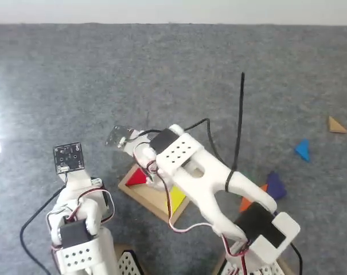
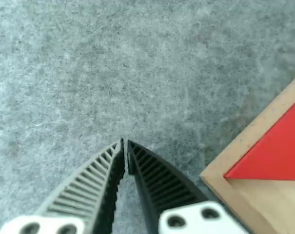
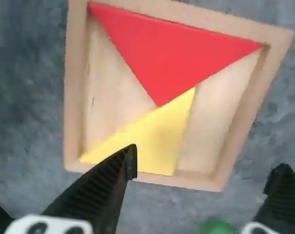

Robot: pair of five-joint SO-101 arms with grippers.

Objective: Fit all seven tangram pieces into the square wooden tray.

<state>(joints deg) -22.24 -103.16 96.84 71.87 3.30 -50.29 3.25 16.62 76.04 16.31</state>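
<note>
Left pincer: both ribbed fingers closed, tips meeting, nothing between them. It hangs over bare grey worktop. A corner of the square wooden tray lies just beside it, apart from the fingertips, with the red triangle seated against the inside of that corner.

Right pincer: fingers spread wide and holding nothing. It stands above the tray, one fingertip over the near rim next to the yellow triangle, the other out past the tray's corner over the worktop. Contact with the tray or the pieces cannot be judged.

Tray contents: the red triangle fills one side, its long edge along the rim. The yellow triangle sits against the opposite side. Their points meet near the middle. Bare wood shows on both sides of them.

In the high view the tray lies between the two arm bases, with the right arm stretched over it.

Pieces on the worktop: an orange piece partly under the right arm, a purple piece just beside it, a blue triangle farther out, and a tan triangle well apart, near the edge.
</note>
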